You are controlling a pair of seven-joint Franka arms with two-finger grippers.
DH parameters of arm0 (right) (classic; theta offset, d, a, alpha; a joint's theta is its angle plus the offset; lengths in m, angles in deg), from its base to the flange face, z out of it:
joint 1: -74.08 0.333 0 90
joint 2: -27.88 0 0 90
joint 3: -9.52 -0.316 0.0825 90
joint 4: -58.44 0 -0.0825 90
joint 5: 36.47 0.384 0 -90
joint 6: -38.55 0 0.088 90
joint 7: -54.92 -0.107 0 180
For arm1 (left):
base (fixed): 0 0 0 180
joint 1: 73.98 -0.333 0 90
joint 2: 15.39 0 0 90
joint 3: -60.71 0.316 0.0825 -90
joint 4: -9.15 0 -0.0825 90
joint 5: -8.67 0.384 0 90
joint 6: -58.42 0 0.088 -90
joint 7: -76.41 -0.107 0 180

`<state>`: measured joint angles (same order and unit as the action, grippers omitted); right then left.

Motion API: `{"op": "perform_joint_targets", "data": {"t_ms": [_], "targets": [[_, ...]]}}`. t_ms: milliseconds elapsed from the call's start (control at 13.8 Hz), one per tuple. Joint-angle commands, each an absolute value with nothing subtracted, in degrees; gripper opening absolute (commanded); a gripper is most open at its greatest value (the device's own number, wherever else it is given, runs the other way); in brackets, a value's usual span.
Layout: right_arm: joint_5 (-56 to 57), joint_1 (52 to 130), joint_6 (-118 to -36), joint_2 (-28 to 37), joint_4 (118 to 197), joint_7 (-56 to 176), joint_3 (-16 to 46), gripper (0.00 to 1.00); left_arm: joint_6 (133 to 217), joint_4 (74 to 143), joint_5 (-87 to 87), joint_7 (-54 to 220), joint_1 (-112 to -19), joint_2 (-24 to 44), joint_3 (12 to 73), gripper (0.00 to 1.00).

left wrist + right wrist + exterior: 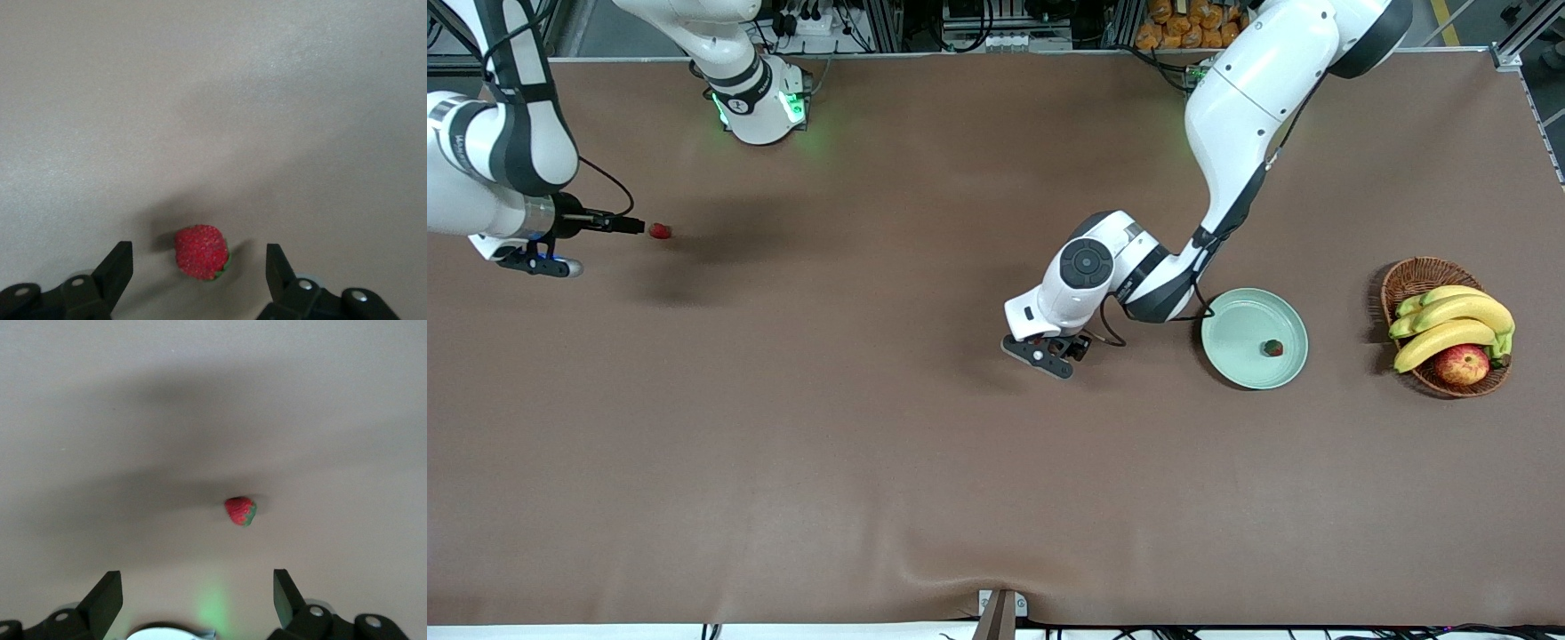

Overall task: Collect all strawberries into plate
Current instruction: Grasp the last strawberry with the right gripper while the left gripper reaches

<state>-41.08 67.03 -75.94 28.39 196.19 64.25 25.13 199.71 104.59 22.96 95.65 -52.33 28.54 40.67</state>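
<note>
Left gripper [199,267] low over desk [871,444], jaws wide, berry [201,252] between, untouched. Right gripper [198,593] jaws wide, empty. One strawberry [1272,348] in plate [1232,351].

Matt brown cloth table [871,427]; woven wicker basket [1409,277]; smooth plate [1232,311].

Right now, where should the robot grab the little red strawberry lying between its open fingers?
Grip the small red strawberry across its plump middle, coming straight down from above: it lies on its side on the brown table, and the left end effector already straddles it, open.
</note>
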Motion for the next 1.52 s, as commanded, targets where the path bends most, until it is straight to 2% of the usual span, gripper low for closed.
{"op": "perform_joint_targets", "data": {"t_ms": [0,144,217,578,650,722,795,867,1011,1228,1445], "targets": [[-43.06,64.95,-82.2,29.12,201.87,66.35,24.9,1.0,199.05,102.75,22.91,96.8,-50.86,29.69,41.73,0.83],[-43.59,64.42,-82.91,26.67,202.14,67.22,24.9,1.0,199.05,102.66,22.91,96.81,-50.86,29.78,41.73,0.77],[-44.2,64.07,-84.13,25.35,202.23,68.01,24.9,1.0,199.05,102.66,22.91,96.72,-50.86,30.05,41.73,0.7],[-44.64,60.64,-90.99,18.31,202.41,73.72,24.9,1.0,199.05,101.87,23.0,96.63,-50.86,30.84,41.73,0.61],[-44.64,60.29,-91.52,17.69,202.41,73.99,24.9,0.99,199.05,101.87,23.0,96.63,-50.86,30.84,41.73,0.53],[-44.64,60.29,-91.7,16.91,202.41,73.99,24.81,0.92,199.05,101.87,23.0,96.37,-50.86,30.58,41.73,0.35],[-44.56,60.29,-91.79,16.29,202.41,73.99,24.72,0.8,199.05,101.87,23.09,96.19,-50.95,30.32,41.73,0.12],[-44.56,60.37,-92.05,16.11,202.41,73.91,24.72,0.75,199.05,101.87,23.17,96.19,-50.95,30.05,41.73,0.0],[-44.56,60.64,-92.32,15.76,202.58,73.91,24.63,0.63,198.44,102.57,23.35,96.02,-52.08,28.65,41.73,0.0],[-44.47,60.64,-93.99,14.53,202.85,73.82,24.63,0.63,192.39,107.83,23.0,96.37,-53.58,20.15,41.46,0.0],[-44.29,60.64,-94.69,13.82,202.85,73.82,24.55,0.57,181.58,111.71,23.0,95.31,-55.95,13.72,41.12,0.0]]}}
